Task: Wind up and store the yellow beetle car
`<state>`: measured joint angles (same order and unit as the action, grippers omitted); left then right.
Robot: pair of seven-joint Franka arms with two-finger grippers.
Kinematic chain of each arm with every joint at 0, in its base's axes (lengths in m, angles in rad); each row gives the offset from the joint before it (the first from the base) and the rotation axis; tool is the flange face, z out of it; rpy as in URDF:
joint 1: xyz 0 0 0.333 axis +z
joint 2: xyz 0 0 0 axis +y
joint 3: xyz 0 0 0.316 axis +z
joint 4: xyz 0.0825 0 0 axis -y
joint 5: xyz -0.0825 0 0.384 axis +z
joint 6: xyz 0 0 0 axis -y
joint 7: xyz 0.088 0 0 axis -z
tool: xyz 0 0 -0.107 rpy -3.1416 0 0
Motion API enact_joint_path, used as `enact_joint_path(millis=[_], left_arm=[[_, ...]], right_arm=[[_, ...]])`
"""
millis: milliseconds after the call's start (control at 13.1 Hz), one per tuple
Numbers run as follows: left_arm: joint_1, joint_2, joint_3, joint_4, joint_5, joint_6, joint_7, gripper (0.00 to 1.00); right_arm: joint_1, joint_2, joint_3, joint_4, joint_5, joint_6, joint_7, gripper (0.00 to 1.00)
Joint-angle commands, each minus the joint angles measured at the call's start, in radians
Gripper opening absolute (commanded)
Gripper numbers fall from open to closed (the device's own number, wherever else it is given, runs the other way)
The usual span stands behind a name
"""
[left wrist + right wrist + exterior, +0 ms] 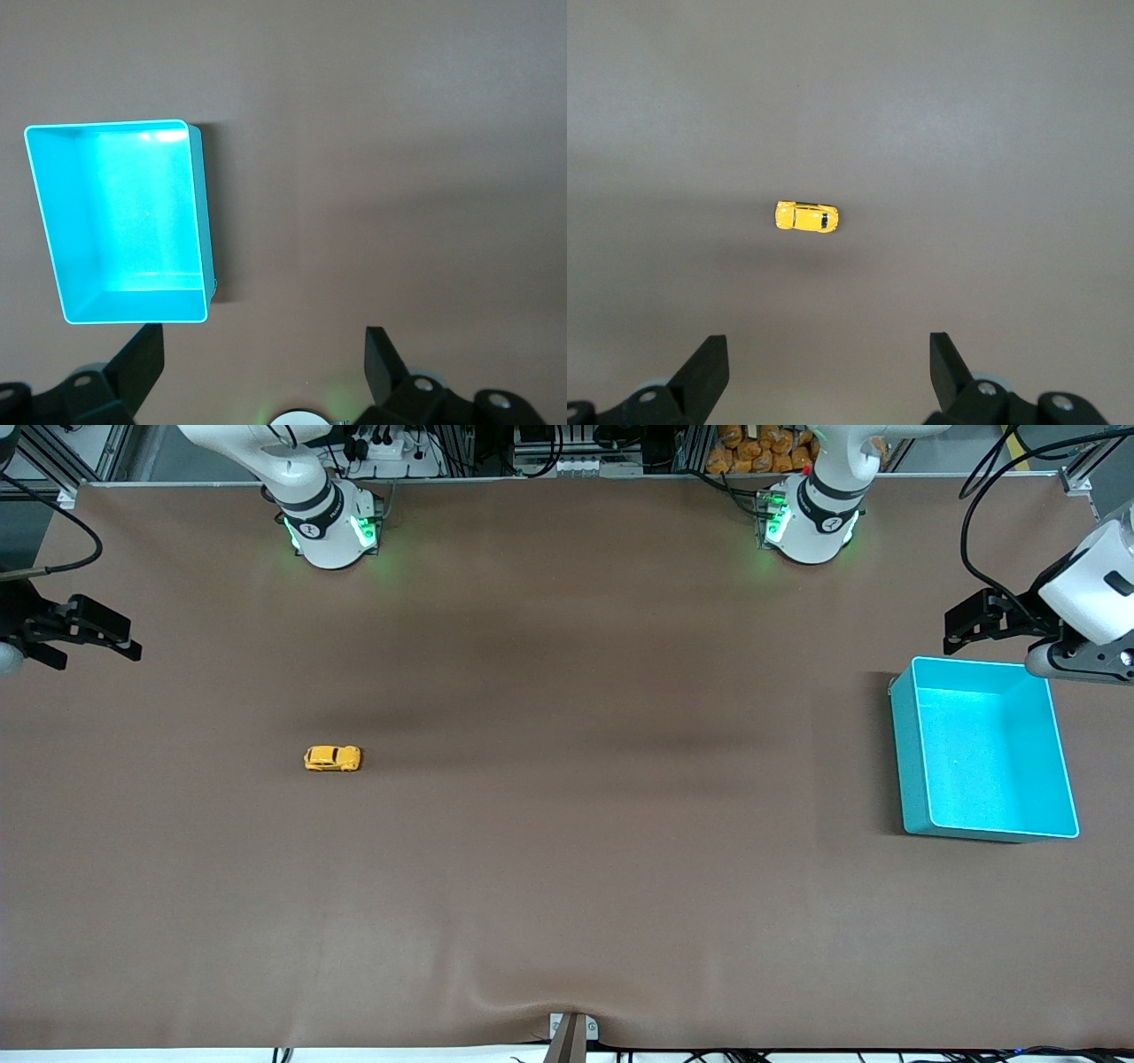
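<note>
Yellow beetle car (332, 758) sits on its wheels on the brown desk (567, 886), in the half toward the right arm's end and well apart from every edge. Nothing is gripping it, so by the look of things winding and storing are both still to do. The teal bin (912, 779) stands near the edge at the left arm's end and is empty. The right tool (111, 636) hangs high over the desk at its own end, fingers spread wide and holding nothing. The left tool (970, 618) waits just beside the bin, equally wide open and empty.
</note>
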<state>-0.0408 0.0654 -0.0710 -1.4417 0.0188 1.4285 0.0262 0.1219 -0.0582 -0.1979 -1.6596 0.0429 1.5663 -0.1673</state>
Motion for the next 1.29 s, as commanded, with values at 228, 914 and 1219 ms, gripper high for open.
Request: enact_joint_path(millis=[228,914,1219], left_arm=[[0.010,-0.018,-0.007,-0.008,-0.011,-0.011,0.006,1.00],[0.009,-0.019,-0.007,-0.006,-0.016,-0.011,0.006,1.00],[0.010,-0.021,-0.006,-0.005,-0.013,-0.008,0.008,1.00]], right_arm=[[0.031,-0.017,0.005,0.029,-0.041,-0.049,0.049,1.00],[0.028,-0.017,0.008,0.046,-0.041,-0.051,0.058,1.00],[0.025,-0.015,0.008,0.043,-0.041,-0.048,0.058,1.00]])
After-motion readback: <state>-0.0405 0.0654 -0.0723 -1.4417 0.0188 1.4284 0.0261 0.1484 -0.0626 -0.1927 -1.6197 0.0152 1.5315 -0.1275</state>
